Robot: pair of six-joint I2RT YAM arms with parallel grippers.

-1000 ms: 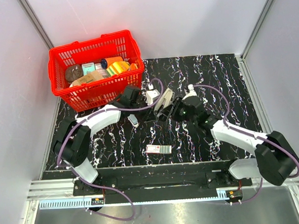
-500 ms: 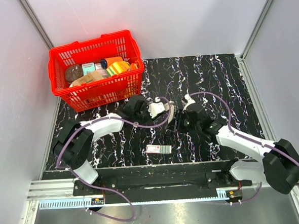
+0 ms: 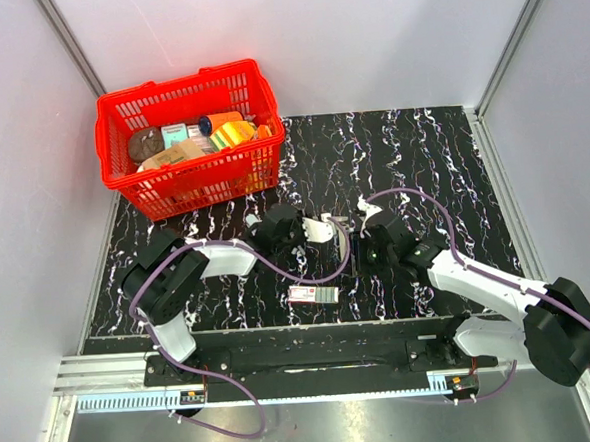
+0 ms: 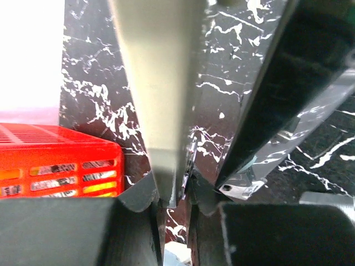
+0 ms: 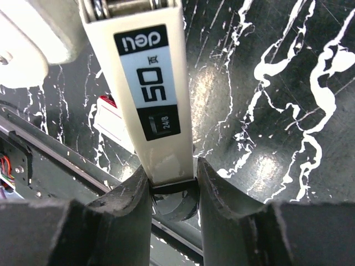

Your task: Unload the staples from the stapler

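So that it can presumably be opened, the stapler [image 5: 150,83] is held at the table's [image 3: 452,161] middle: one end is gripped by the right jaws, and a pale part is pinched by the closed left jaws. No staples are seen.

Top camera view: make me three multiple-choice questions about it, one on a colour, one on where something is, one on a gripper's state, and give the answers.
1. The basket is:
A) red
B) blue
C) green

2. The white-and-red box lies:
A) inside the basket
B) on the table, nearer the arm bases than the grippers are
C) between a gripper's fingers

3. The right gripper is:
A) open and empty
B) shut on the stapler
C) out of view

Answers:
1 A, its plastic mesh is bright red.
2 B, it lies flat on the black marbled top.
3 B, the right wrist view shows its fingers clamping the stapler's white body.
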